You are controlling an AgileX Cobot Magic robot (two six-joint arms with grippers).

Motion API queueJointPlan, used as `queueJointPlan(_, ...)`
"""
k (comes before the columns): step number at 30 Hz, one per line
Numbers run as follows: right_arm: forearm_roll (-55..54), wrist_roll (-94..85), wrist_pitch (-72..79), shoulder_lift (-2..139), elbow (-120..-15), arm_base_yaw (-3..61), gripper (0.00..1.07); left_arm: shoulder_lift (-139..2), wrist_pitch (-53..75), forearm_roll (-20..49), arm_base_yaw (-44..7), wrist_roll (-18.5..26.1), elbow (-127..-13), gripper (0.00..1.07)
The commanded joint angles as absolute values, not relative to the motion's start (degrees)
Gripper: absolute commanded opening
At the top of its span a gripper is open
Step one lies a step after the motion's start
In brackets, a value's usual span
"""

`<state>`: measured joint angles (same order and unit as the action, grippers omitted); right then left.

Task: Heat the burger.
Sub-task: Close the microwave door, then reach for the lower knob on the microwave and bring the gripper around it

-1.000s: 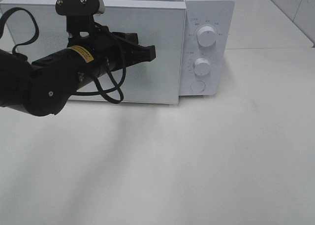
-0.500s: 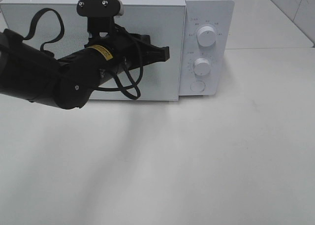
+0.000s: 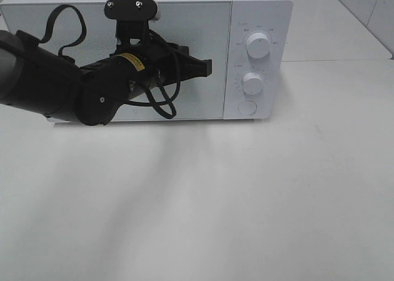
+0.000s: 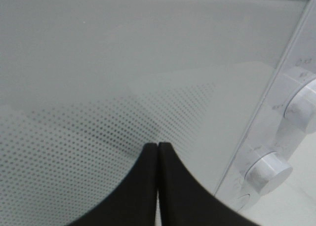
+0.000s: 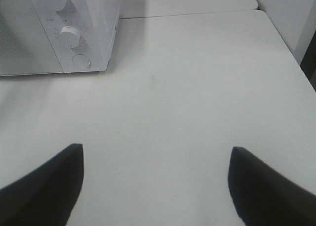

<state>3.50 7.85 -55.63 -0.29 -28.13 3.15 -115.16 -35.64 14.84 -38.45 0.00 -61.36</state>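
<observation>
- Left arm [image 3: 55,90], black, reaches in from the left across the front of the microwave [image 3: 271,10], which stands at the far side of the worktop [image 3: 246,201]
- A camera [image 3: 131,8] sits on top of its wrist, a yellow label [image 3: 130,59] marks the arm, and a black cable [image 3: 163,102] loops below
- Left tool [image 3: 208,66] is narrow: in the left wrist view its fingers [image 4: 143,186] are pressed together, holding nothing, and the left tool [image 4: 158,148] points right at the door [image 4: 123,63]
- Whether the tips touch the door I cannot tell
- The door [image 3: 203,23] lies flush with the microwave's front; its pane is frosted and dotted, and nothing shows through it
- The burger shows in no view, so I cannot tell where it is
- Right of the door, on the panel, are an upper knob [image 3: 257,45], a lower knob [image 3: 252,83] and a round button [image 3: 247,107] beneath them
- Right tool [image 5: 155,152] is wide, its two fingers [image 5: 49,186] far apart, holding nothing, above bare worktop [image 5: 197,77] to the near right of the microwave [image 5: 106,18]
</observation>
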Motion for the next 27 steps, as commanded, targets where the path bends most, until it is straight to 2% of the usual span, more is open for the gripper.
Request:
queueJointPlan(1,3.5,7.9,-55.1,-1.8,-28.1,2.8,0.76,-115.2,-39.1,17.6,-37.0,0.0,-63.1,0.0)
queueJointPlan(7,3.5,7.9,-55.1,-1.8,-28.1,2.8,0.76,-114.9,-34.9,16.0,-39.5,0.0,-63.1,0.0)
queueJointPlan(10,3.5,7.9,-55.1,-1.8,-28.1,2.8,0.76,-114.3,-30.2,16.0,-41.4,0.0,-62.7,0.0)
queueJointPlan(12,3.5,7.9,-55.1,-1.8,-28.1,2.8,0.76,-113.0,-22.2,16.0,-43.5,0.0,-62.6,0.0)
queueJointPlan(15,3.5,7.9,-55.1,-1.8,-28.1,2.8,0.76,-112.5,-20.4,15.9,-43.9,0.0,-62.6,0.0)
queueJointPlan(16,3.5,7.9,-55.1,-1.8,-28.1,2.8,0.76,-111.4,-15.4,15.6,-44.4,0.0,-62.6,0.08)
queueJointPlan(17,3.5,7.9,-55.1,-1.8,-28.1,2.8,0.76,-110.2,-10.5,14.8,-44.7,0.0,-62.6,0.22)
queueJointPlan(18,3.5,7.9,-55.1,-1.8,-28.1,2.8,0.76,-110.2,-10.5,14.8,-44.7,0.0,-62.6,0.22)
queueJointPlan(19,3.5,7.9,-55.1,-1.8,-28.1,2.8,0.76,-109.7,-7.8,14.6,-44.9,0.0,-62.6,0.34)
queueJointPlan(20,3.5,7.9,-55.1,-1.8,-28.1,2.8,0.76,-108.5,-2.6,14.7,-45.2,0.0,-62.6,0.59)
queueJointPlan(21,3.5,7.9,-55.1,-1.8,-28.1,2.8,0.76,-108.5,-2.6,14.7,-45.2,0.0,-62.6,0.59)
queueJointPlan(22,3.5,7.9,-55.1,-1.8,-28.1,2.8,0.76,-107.4,1.8,15.1,-45.2,-0.5,-62.6,0.85)
queueJointPlan(23,3.5,7.9,-55.1,-1.8,-28.1,2.8,0.76,-107.4,1.8,15.1,-45.2,-0.5,-62.6,0.85)
queueJointPlan(25,3.5,7.9,-55.1,-1.8,-28.1,2.8,0.76,-105.3,10.7,15.6,-45.2,-0.5,-62.6,1.02)
queueJointPlan(27,3.5,7.9,-55.1,-1.8,-28.1,2.8,0.76,-104.7,12.9,15.6,-45.2,-0.5,-62.6,1.01)
